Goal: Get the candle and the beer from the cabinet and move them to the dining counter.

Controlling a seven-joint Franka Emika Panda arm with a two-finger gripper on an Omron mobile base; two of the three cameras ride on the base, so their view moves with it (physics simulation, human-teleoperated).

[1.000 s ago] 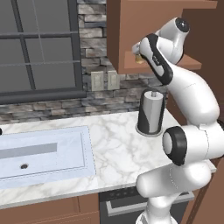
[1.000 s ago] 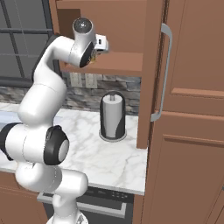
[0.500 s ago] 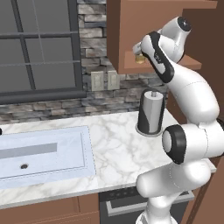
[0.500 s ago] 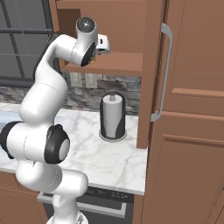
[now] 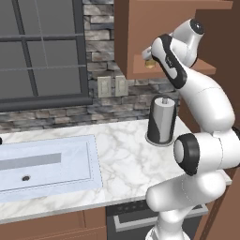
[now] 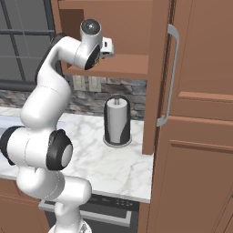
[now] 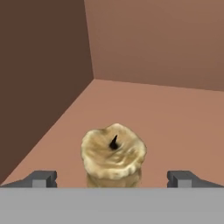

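Candle [image 7: 113, 155]: one, short, gold-tan, dark wick at the centre of a lumpy top. It stands upright on the floor of the cabinet [image 7: 153, 48], near the left inner wall and well forward of the back panel. From the left base view it shows as a small tan spot [image 5: 150, 63] on the shelf edge, just beside the arm's wrist.

Gripper [image 7: 113, 178]: jaws spread wide, nothing held, one fingertip [image 7: 41, 178] on each side of the candle and clear of it. The candle sits about midway between them.

Step in hand, as I judge it: closing on the candle. To do it well, push the hand a little further in so the pads meet the wax body below the flared top, keep it centred, then close gently; the thing is small and could tip or skid.

Beer: not made out from where I stand.

Nearby: paper towel roll [image 6: 118, 120] on the marble counter [image 5: 122, 159] below the cabinet; sink [image 5: 44, 161] to the left; the open cabinet door with its silver handle [image 6: 168, 77].
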